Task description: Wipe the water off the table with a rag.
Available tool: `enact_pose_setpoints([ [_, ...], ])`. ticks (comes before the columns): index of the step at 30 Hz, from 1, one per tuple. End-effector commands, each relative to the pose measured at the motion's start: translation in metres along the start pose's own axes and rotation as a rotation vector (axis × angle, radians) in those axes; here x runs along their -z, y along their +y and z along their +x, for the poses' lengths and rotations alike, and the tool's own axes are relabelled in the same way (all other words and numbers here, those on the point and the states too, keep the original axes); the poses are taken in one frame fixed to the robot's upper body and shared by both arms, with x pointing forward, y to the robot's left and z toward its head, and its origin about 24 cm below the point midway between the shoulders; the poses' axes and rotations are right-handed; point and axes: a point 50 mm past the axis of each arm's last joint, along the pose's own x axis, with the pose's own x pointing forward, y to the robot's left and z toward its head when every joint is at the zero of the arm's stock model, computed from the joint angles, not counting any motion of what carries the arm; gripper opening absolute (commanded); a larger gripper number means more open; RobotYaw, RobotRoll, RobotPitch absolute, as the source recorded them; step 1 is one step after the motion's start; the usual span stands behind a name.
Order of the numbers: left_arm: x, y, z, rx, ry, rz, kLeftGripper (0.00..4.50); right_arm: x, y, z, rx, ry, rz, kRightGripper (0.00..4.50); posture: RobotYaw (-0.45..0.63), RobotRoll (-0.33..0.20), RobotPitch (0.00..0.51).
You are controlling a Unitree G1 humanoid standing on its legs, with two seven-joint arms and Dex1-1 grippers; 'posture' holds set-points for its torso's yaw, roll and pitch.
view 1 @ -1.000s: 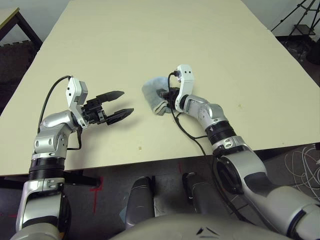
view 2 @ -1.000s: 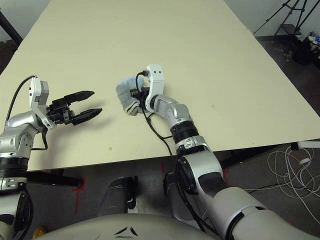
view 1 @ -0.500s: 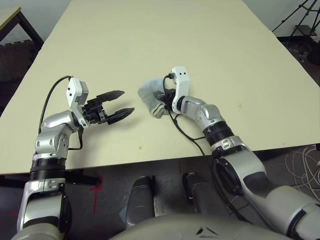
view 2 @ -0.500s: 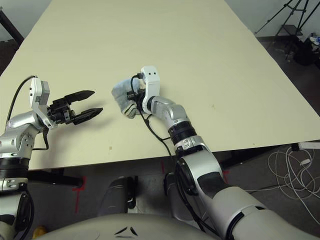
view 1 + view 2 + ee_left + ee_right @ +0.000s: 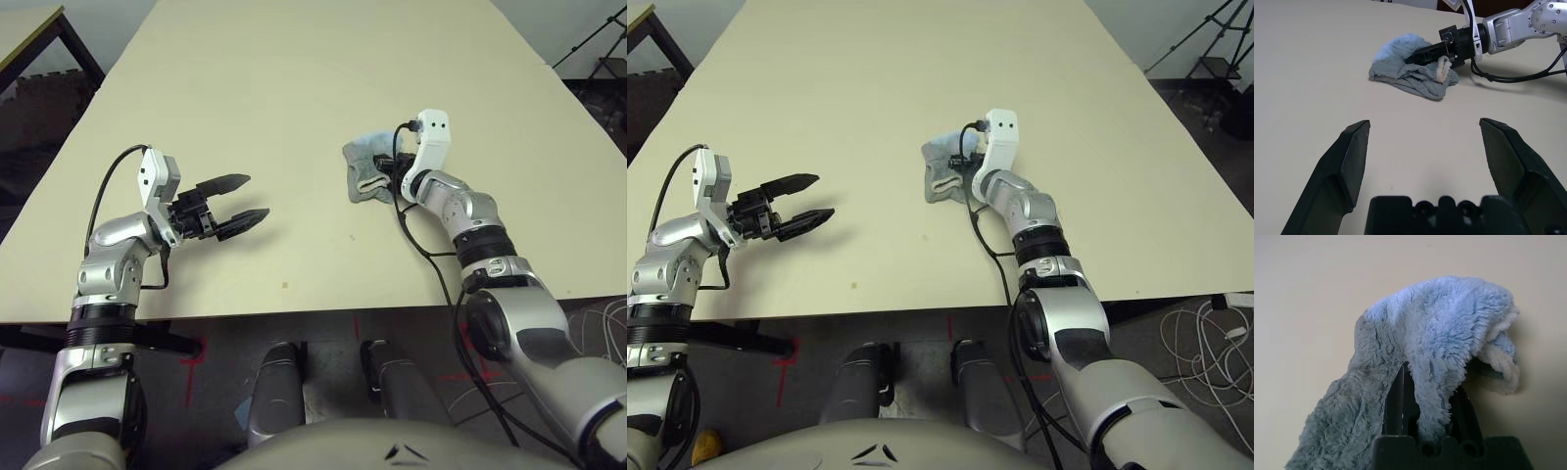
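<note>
We've swept the rag [image 5: 359,176] rightward across the tabletop [image 5: 274,88], our right hand [image 5: 382,163] clamped on its folds, so wiping looks underway. Our empty left hand [image 5: 259,197] gapes wide.

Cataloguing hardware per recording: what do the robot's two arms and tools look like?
Both arms are silver with black ribbed bands at the joints and dark panels lower down. Each wrist carries a white bracket and a loose black cable. The left tool and right tool are black, the left with two tapered, pointed fingers.
</note>
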Motion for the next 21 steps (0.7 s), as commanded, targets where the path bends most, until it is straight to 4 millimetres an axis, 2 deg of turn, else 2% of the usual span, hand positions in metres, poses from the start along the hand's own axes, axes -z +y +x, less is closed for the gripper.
enact_pose_setpoints([
  [1, 0.007, 0.0, -0.001, -0.001, 0.021, -0.019, 4.5, -0.006, -0.018, -0.015, 0.051, -0.021, -0.01, 0.09, -0.09, 0.0, 0.128],
  [4, 0.008, 0.001, -0.001, 0.0, 0.022, -0.018, 4.5, -0.014, -0.027, -0.025, 0.068, -0.044, -0.005, 0.09, -0.1, 0.0, 0.129],
  [7, 0.008, 0.002, 0.0, 0.001, 0.019, -0.017, 4.5, -0.025, -0.025, -0.032, 0.042, -0.073, 0.006, 0.09, -0.1, 0.0, 0.129],
  [14, 0.007, 0.005, 0.003, -0.003, 0.007, -0.015, 4.5, -0.074, -0.021, -0.059, -0.076, -0.135, -0.027, 0.09, -0.12, 0.0, 0.132],
  [17, 0.008, 0.006, 0.004, -0.005, 0.006, -0.016, 4.5, -0.096, -0.031, -0.073, -0.072, -0.143, -0.072, 0.09, -0.13, 0.0, 0.132],
  [21, 0.009, 0.006, 0.006, -0.004, 0.003, -0.017, 4.5, -0.1, -0.053, -0.082, -0.011, -0.111, -0.1, 0.09, -0.14, 0.0, 0.131],
])
